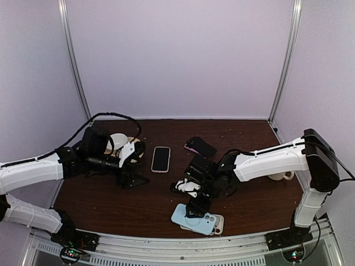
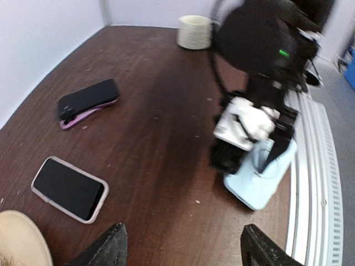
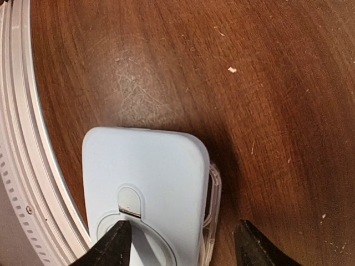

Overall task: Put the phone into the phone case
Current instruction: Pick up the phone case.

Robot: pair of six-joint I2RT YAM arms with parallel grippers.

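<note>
2 phones are out on the dark brown wooden table point(image 1: 111, 205), and neither sits inside the pale blue, round-cornered phone case point(image 3: 144, 183), so I judge the task barely begun. The left end effector point(image 2: 186, 246) stands open and empty, its fingers wide apart high over bare wood. Just ahead and to the left of it in its wrist view lies a black-screened phone with a beige rim point(image 2: 69, 188), face up. Farther ahead, a black phone point(image 2: 89, 100) rests tilted on a pink-purple slab point(image 2: 77, 121). Well to its right, the right end effector point(image 3: 180, 241) hangs over the pale blue case with jaws apart. 1 finger is over the case's back, the other just beyond a clear plastic case point(image 3: 215, 188) that peeks out underneath. Nothing looks clamped. The blue case lies back up, so it likely needs lifting off and turning over. Left to do: fetch a phone, bring it across, press it in.
</note>
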